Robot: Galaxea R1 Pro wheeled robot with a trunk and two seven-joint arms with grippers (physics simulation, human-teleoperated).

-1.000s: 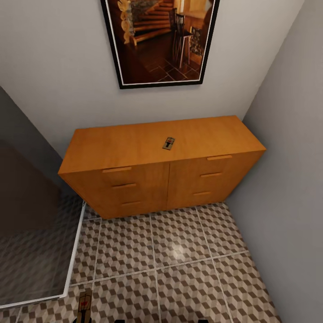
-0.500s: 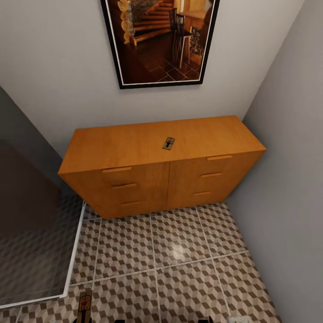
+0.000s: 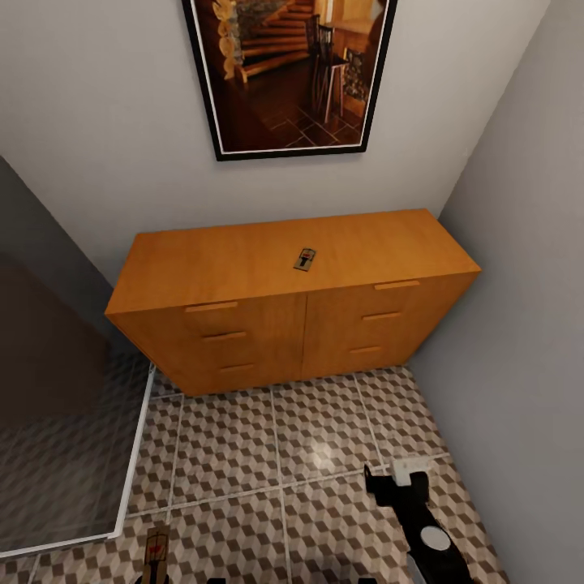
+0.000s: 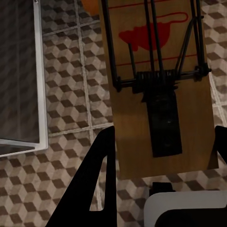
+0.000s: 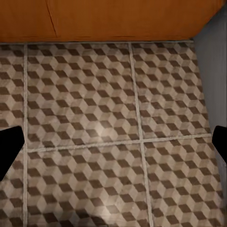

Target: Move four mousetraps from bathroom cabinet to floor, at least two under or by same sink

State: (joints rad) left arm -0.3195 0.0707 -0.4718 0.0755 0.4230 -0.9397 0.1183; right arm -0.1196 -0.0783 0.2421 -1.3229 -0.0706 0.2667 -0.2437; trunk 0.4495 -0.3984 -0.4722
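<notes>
One mousetrap (image 3: 305, 259) lies flat on top of the orange-brown cabinet (image 3: 243, 324), near the middle. A second mousetrap (image 3: 156, 551) hangs low over the bathroom floor (image 3: 324, 430) at the head view's bottom edge. In the left wrist view this mousetrap (image 4: 156, 80) sits between the black fingers (image 4: 101, 179), with my left gripper (image 4: 165, 137) shut on it. My right gripper (image 3: 396, 478) is over the tiles in front of the cabinet's right half. In the right wrist view my right gripper (image 5: 113, 142) is open wide with nothing between its fingers. The sink is out of view.
A glass panel with a white frame (image 3: 134, 454) stands on the left, close to the cabinet's left end. A grey wall (image 3: 527, 365) closes off the right side. A framed picture (image 3: 288, 73) hangs above the cabinet. All the cabinet drawers look closed.
My right arm has come up into the head view at the bottom right and reached forward over the tiles. The cabinet and both mousetraps have stayed in place.
</notes>
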